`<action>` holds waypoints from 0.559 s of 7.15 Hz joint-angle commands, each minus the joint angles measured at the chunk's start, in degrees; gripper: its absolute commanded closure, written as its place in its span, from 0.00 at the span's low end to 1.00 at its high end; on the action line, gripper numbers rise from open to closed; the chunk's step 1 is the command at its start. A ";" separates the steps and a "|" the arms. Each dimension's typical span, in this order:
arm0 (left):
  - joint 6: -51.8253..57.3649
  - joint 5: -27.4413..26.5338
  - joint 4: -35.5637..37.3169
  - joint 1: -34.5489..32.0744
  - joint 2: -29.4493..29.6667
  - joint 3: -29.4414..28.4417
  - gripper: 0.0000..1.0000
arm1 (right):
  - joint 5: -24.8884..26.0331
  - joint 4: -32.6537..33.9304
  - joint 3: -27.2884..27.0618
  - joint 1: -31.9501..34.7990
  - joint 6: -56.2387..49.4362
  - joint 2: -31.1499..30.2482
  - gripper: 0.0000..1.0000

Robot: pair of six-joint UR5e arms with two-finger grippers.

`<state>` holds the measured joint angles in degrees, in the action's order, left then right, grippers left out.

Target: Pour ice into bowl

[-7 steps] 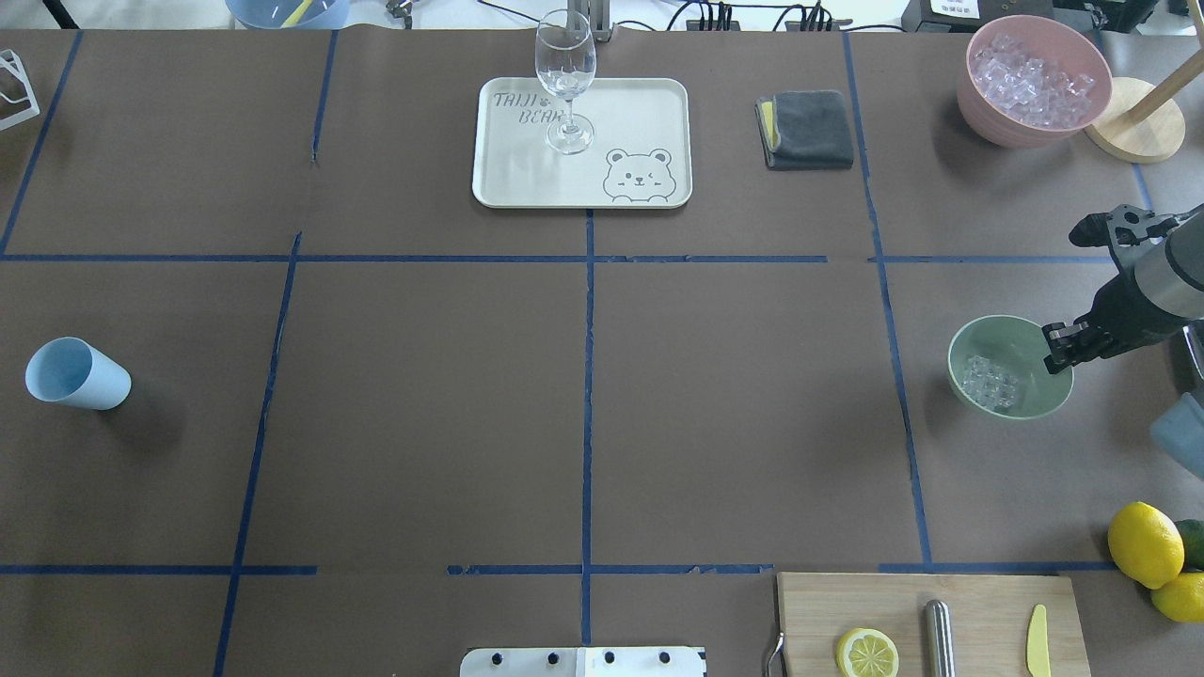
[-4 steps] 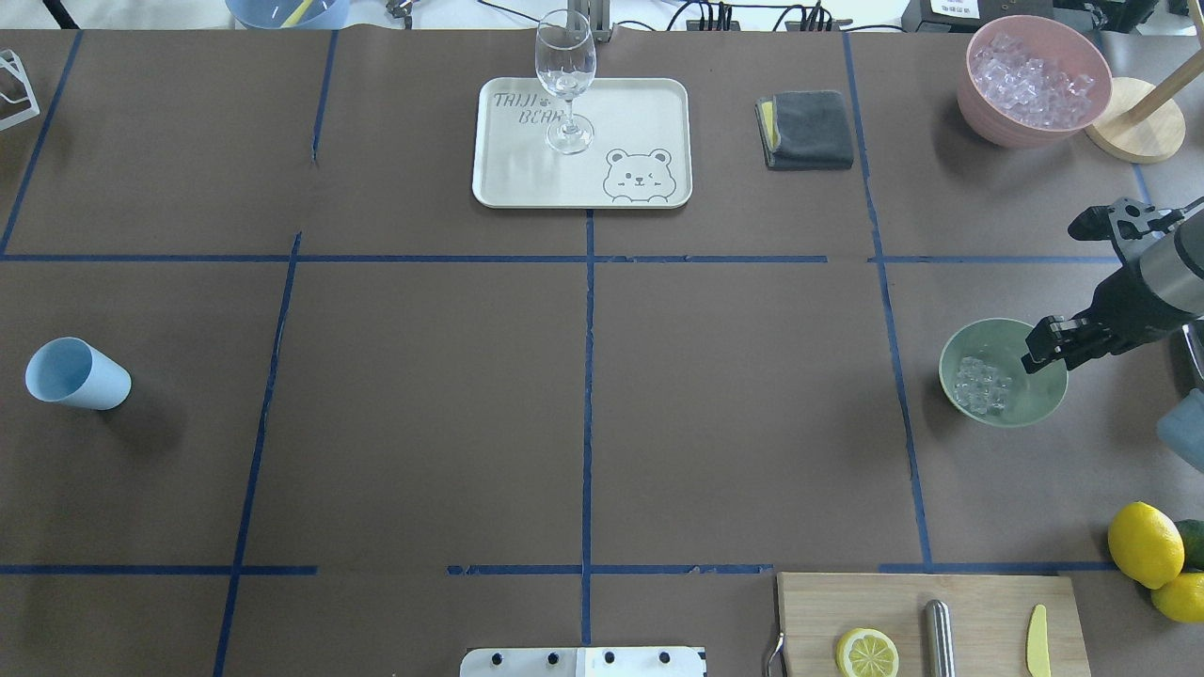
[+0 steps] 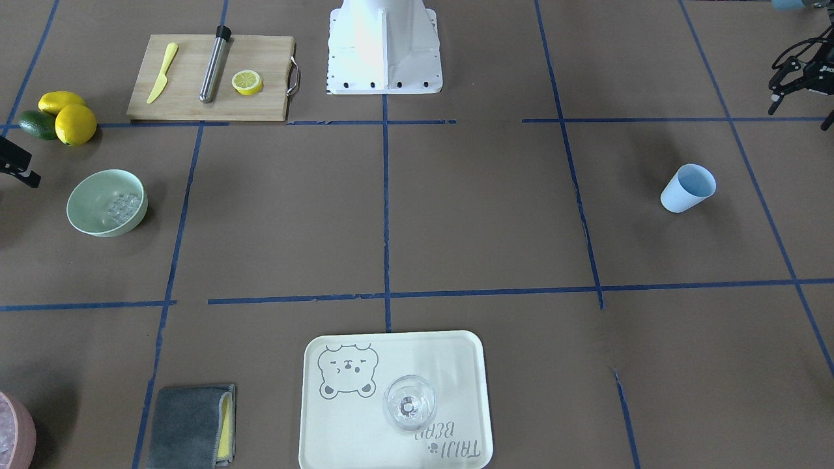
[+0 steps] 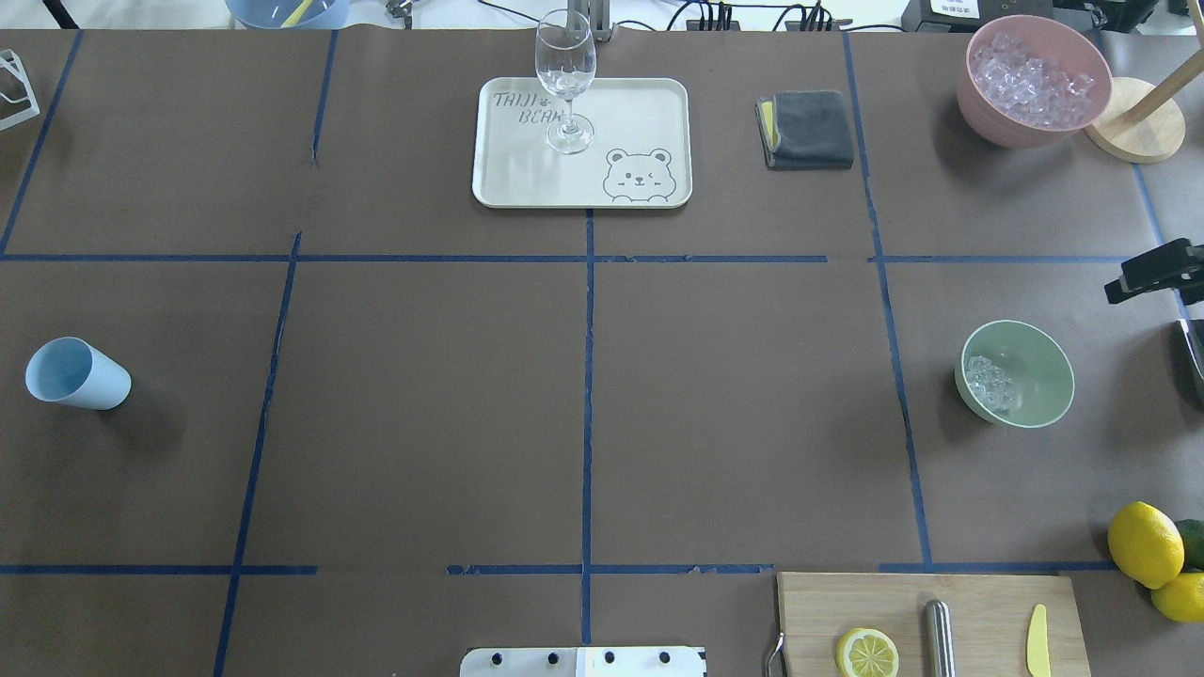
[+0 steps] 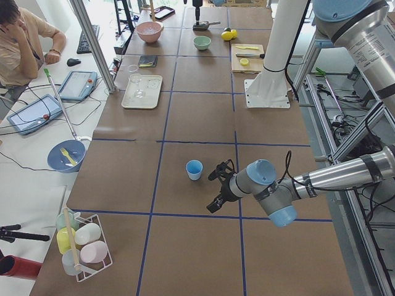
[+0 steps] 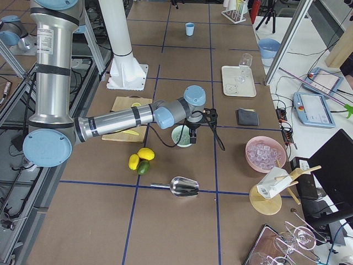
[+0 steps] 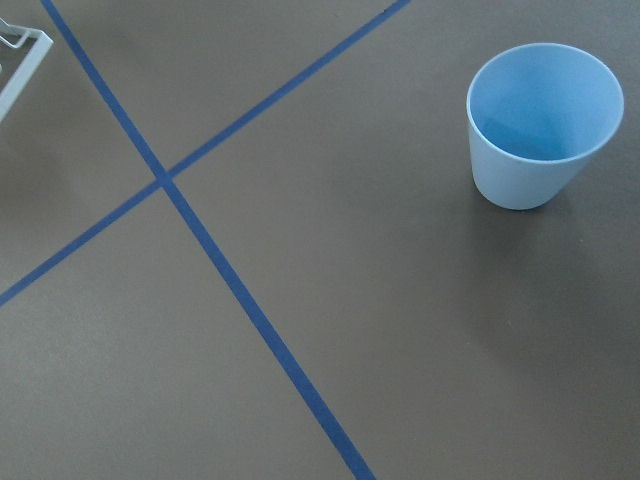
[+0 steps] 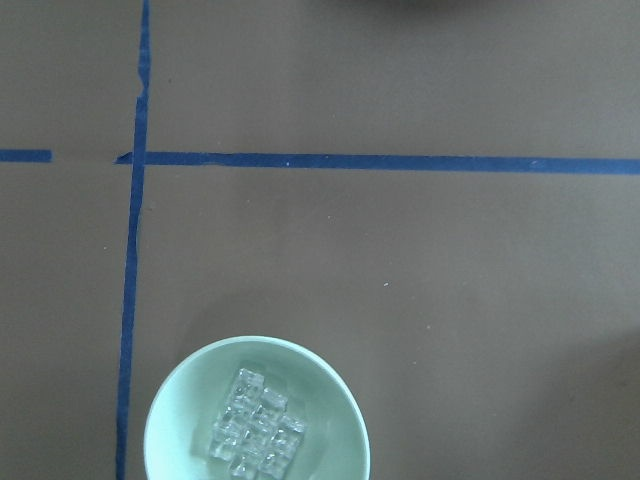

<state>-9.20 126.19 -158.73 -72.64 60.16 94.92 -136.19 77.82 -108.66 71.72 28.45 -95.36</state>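
The mint-green bowl (image 4: 1017,373) stands flat at the table's right, with the ice (image 4: 990,383) as a small heap of clear cubes inside it. It also shows in the front view (image 3: 107,202) and in the right wrist view (image 8: 257,415). My right gripper (image 4: 1152,273) is at the view's edge, apart from the bowl, open and empty. The light blue cup (image 4: 75,374) stands upright and empty at the far left. My left gripper (image 5: 211,192) hovers open and empty beside the cup (image 5: 194,169).
A pink bowl (image 4: 1035,80) full of ice is at the back right beside a wooden stand (image 4: 1138,132). A tray (image 4: 649,103) holds a wine glass (image 4: 565,80). A grey cloth (image 4: 806,129), lemons (image 4: 1145,543), a cutting board (image 4: 978,611) and a metal scoop (image 6: 182,186) lie around.
My right gripper let go of the bowl's rim and drew back to the right and away. The bowl, tilted before, now sits flat a little further right.
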 commanded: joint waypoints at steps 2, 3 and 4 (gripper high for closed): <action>4.02 15.21 25.75 -13.23 8.89 -1.94 0.00 | -0.13 16.80 1.17 11.84 -25.06 0.18 0.00; 4.02 15.32 32.80 -13.32 10.31 0.59 0.00 | -0.30 16.84 1.52 13.08 -26.16 -1.65 0.00; 4.02 15.23 43.14 -14.80 11.20 6.70 0.00 | -3.78 16.75 1.52 13.44 -27.04 -2.45 0.00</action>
<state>-5.29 140.95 -127.31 -85.96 69.72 96.07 -137.32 93.73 -107.27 83.95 3.67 -96.62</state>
